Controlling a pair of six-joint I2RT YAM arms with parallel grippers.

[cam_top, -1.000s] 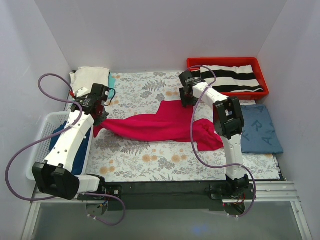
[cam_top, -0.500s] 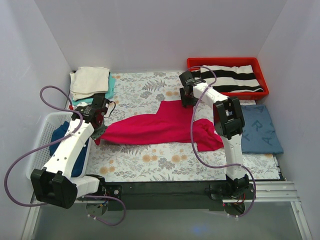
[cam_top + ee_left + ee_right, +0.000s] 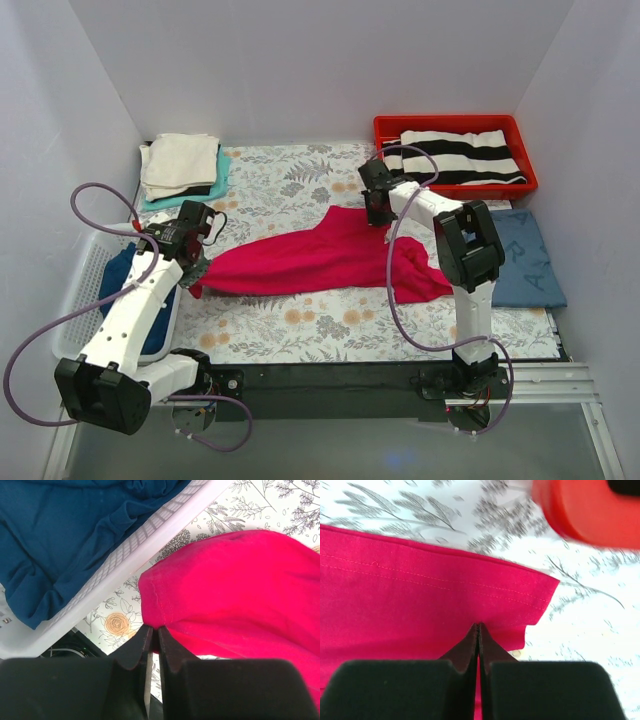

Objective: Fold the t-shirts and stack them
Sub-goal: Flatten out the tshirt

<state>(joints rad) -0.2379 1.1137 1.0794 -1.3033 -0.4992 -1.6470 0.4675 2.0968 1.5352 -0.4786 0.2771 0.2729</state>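
Two tools we see clenched on the crimson tee (image 3: 320, 257), left tool (image 3: 153, 630) at its edge by the white basket (image 3: 115, 572), right tool (image 3: 478, 628) on its far hem

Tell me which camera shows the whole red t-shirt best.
The top external view: the red t-shirt lies across the floral mat, nearly all visible. The left wrist view shows only a bunched edge at its shut jaws; the right wrist view only a stitched hem corner.
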